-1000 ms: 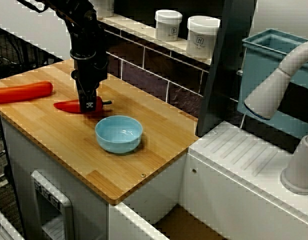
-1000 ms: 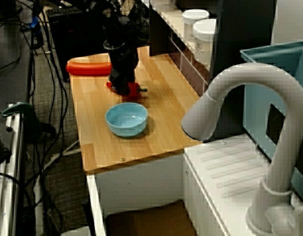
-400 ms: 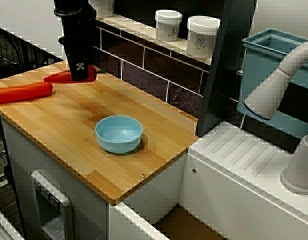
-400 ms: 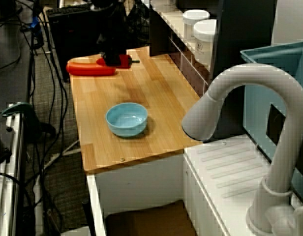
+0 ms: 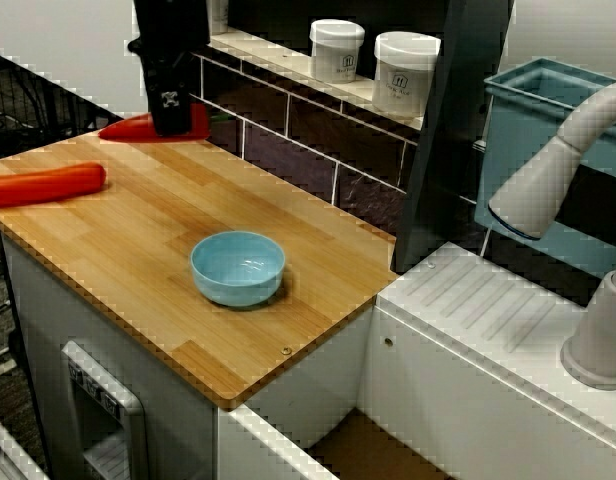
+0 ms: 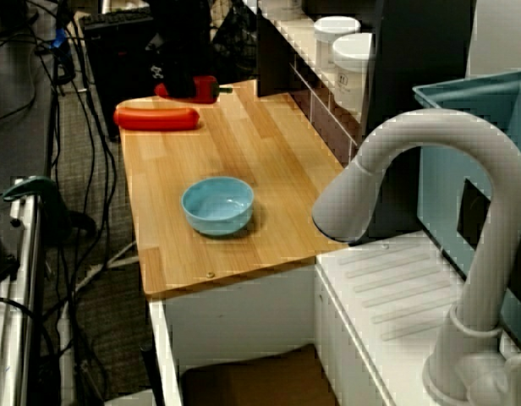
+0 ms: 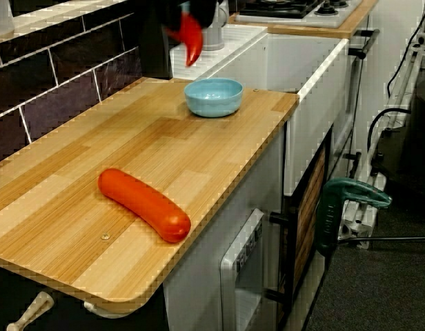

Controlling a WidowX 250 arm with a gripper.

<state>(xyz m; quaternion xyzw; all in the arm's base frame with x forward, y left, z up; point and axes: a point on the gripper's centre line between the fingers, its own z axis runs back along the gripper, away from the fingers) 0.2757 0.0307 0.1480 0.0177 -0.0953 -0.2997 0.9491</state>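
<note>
Sausage [image 5: 43,184], long and orange-red, lies on the counter [image 5: 138,235] down-left of the fingers [image 5: 164,108]. Gripper [image 5: 172,120], its fingers pinching a red pepper [image 5: 128,128] mid-body, holds it clear of the wood: long axis near level, tip left, stem right. Blue bowl [image 5: 238,266] sits well off down-right of them.

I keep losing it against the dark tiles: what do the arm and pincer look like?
Both are black. The pincer is a boxy block narrowing toward its tip, with a small white cross-like mark on its face. The arm above is a thicker black column, mostly cut off by the frame. No cables show on it.
</note>
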